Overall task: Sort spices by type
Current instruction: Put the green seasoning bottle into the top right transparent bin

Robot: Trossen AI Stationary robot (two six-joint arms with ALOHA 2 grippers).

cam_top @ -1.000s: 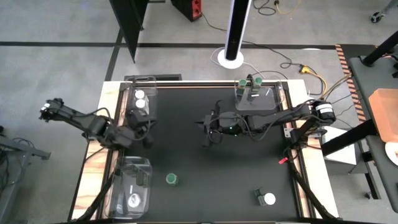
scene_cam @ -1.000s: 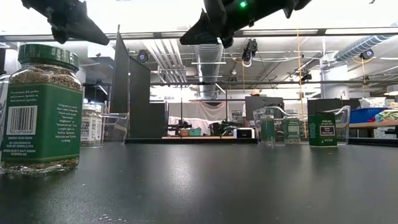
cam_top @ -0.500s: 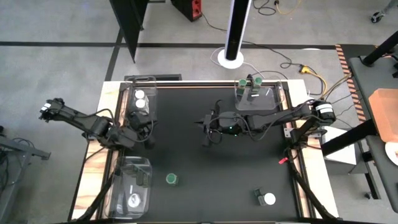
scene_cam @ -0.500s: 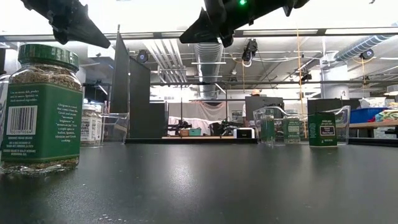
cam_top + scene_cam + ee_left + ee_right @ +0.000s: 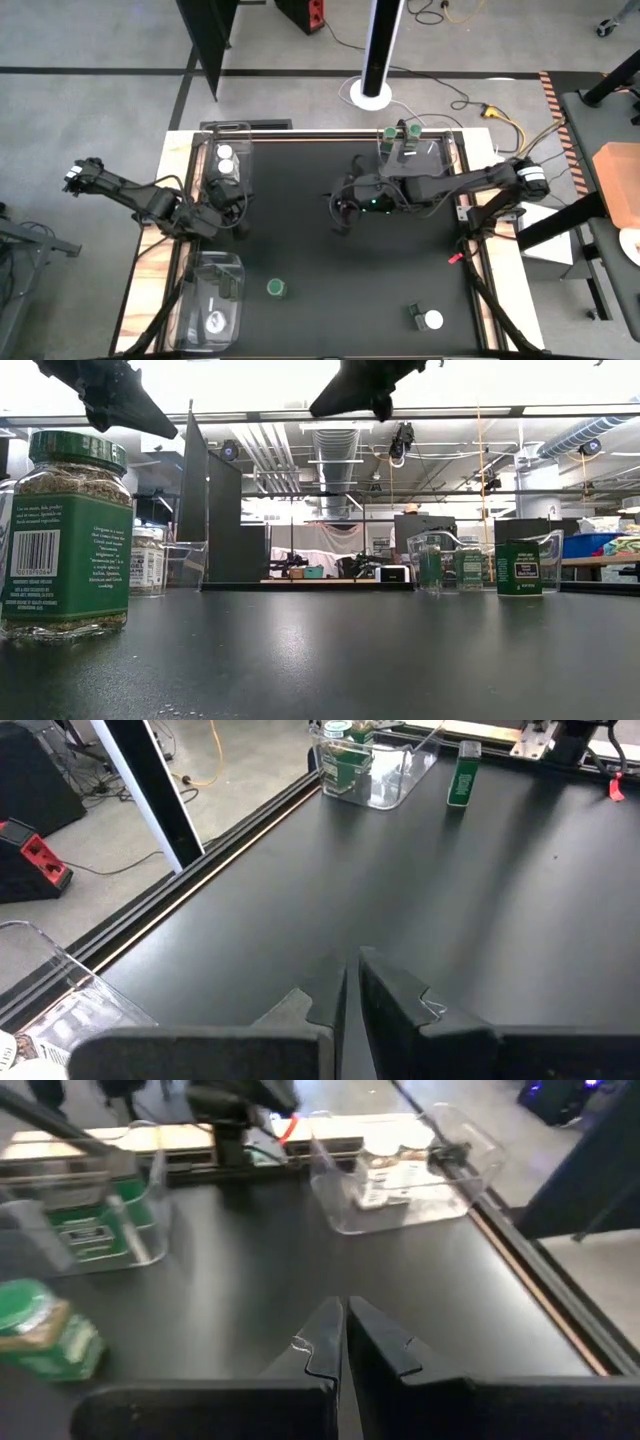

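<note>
Trays of clear, thin-walled plastic with rounded corners sat at the margins of the matte black desk [image 5: 320,250]: one at the far left corner [image 5: 226,165] held two white-lidded jars [image 5: 225,160], one at the far right [image 5: 412,157] held green-lidded jars [image 5: 388,134], and a third at the near left corner [image 5: 212,300] held what looked like a white-lidded jar and a dark object I could not identify. Out on the open surface, a green-lidded jar [image 5: 276,289] stood alone near the front, well apart from a white-lidded jar [image 5: 432,320] toward the near right with a small green tin [image 5: 414,316] just beside it. From the low view the green-lidded jar [image 5: 66,535] showed faceted glass, a ribbed lid and a green paper label over dried flakes. The left pincer [image 5: 238,213] hung above the desk just beside the far left tray, its fingers [image 5: 385,995] pressed together on nothing. The right pincer [image 5: 343,210] hovered over the middle of the desk, fingers [image 5: 322,1342] likewise closed and empty, with the far right tray behind its arm. The centre of the desk lay bare between the two arms. Pale wood edged the black mat on the left and right sides, and cables trailed across the grey floor beyond the far edge, near a white-based pole [image 5: 377,60].
</note>
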